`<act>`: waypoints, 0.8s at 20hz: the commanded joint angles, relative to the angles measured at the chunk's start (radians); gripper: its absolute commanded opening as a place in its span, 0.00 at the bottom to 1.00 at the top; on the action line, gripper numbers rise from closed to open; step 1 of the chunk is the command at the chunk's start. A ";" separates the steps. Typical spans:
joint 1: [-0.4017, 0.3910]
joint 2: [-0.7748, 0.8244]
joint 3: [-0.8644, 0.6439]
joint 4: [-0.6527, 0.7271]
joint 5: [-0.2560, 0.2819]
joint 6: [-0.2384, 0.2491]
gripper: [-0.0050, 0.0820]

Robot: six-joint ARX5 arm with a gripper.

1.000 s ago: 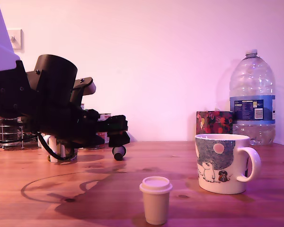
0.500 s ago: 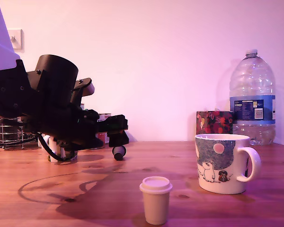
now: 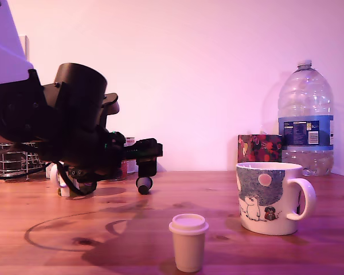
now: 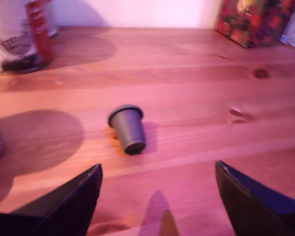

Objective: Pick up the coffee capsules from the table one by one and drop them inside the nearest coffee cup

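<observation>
Here the spread gripper (image 4: pixel 157 196) could nudge the black capsule (image 4: pixel 127 129), which lies tipped over and may roll aside.

Home kitchen – mug (image 3: pixel 269 197), wooden table (image 3: pixel 321 252)

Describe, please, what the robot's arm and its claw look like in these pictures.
The bulky matte-black arm has a rounded cylindrical housing, a white panel above it and a looping black cable beneath. Its black claw ends in two wedge-shaped, pointed fingers.
</observation>
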 commanded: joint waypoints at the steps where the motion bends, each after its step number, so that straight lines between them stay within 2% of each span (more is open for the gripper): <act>1: -0.012 -0.010 0.000 0.008 -0.026 -0.008 0.81; 4: -0.023 -0.010 0.013 -0.016 -0.072 -0.007 0.81; 9: -0.029 -0.007 0.067 -0.104 -0.110 -0.016 0.81; 10: -0.029 -0.004 0.075 -0.117 -0.113 -0.034 0.81; 16: -0.031 0.028 0.131 -0.159 -0.130 -0.033 0.81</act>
